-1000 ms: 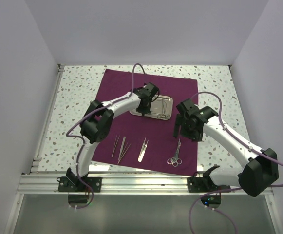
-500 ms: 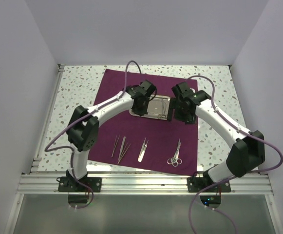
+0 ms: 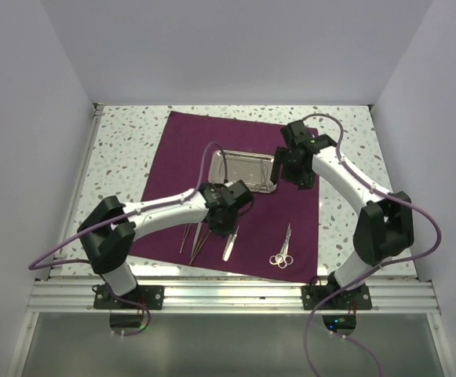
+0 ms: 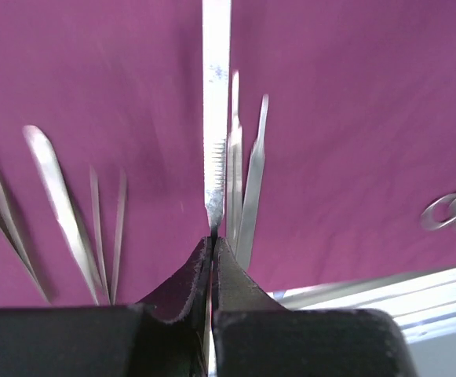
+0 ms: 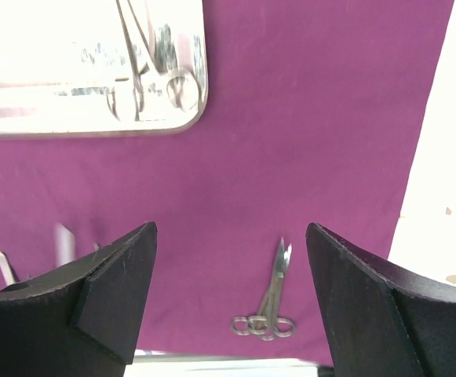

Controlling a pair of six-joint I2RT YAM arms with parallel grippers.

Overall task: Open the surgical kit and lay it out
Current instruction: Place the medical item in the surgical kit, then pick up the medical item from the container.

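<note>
**Left arm swings from tray to the instrument row**

Since a second ago the left arm has swung off the small rectangular shiny steel tray (image 3: 218, 169) over to the near row of instruments. The right arm has reached up to the tray's right edge.

The dark purple cloth wrap (image 3: 180, 145) lies unfolded on the speckled counter (image 3: 118, 157), with the tray on its far half and the steel scissors (image 3: 282, 251) near its front edge.

Risk, as I judge it: the left pincer (image 4: 213, 239) holds the thin flat steel tweezers (image 4: 216, 118) by their very end. They could pivot or slip and land on the pieces lying just beside them, scattering the row. The right arm could nudge the tray.

The left pincer is clamped fully shut on the tweezers. The right pincer (image 5: 229, 232) stands wide apart, holding nothing, and hovers over the cloth near the tray, where ring-handled steel forceps (image 5: 145, 71) remain.
</note>
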